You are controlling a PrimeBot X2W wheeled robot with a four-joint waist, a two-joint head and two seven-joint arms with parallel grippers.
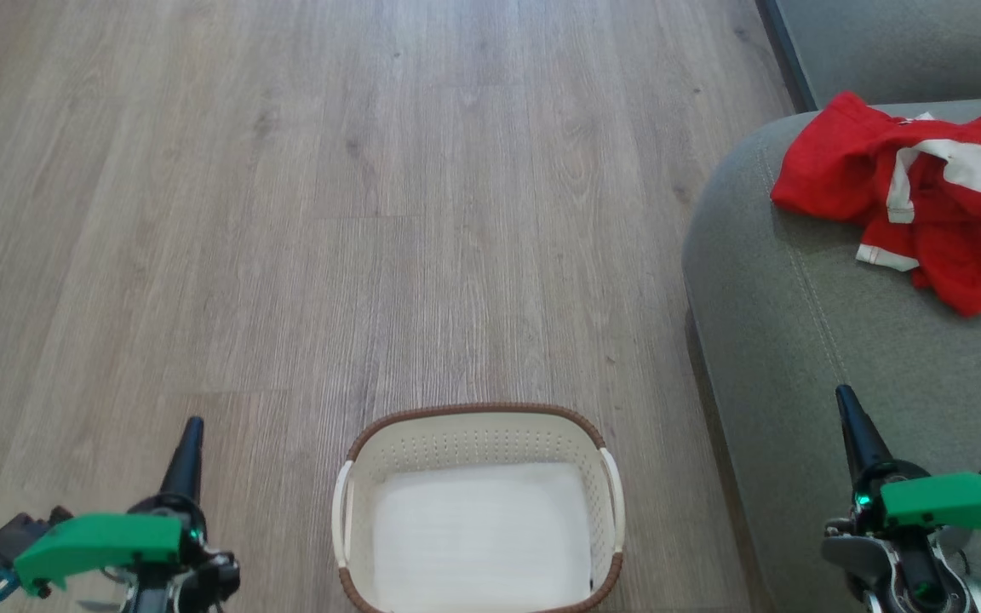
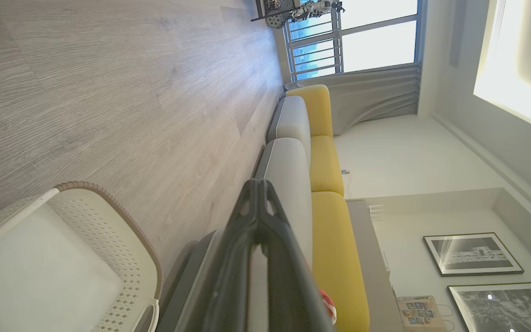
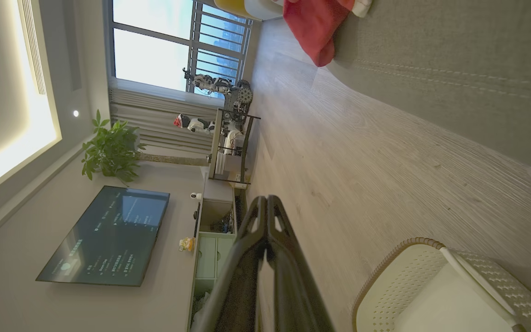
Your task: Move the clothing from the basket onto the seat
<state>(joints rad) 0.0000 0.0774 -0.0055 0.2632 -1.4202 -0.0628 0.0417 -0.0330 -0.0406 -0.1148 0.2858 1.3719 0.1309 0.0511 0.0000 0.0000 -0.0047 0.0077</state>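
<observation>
Item: the clothing (image 1: 916,200), heaped on the seat (image 1: 797,340), up and right of the basket (image 1: 473,410) (its bottom bare, so I judge the job not done). Left gripper (image 1: 191,434) and right gripper (image 1: 848,407) flank the basket, both closed and holding nothing.

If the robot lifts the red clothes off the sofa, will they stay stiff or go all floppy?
Probably floppy: the red clothes lie crumpled in soft folds on the sofa. They look thin, so likely light. A corner grip would probably let the rest dangle.
</observation>
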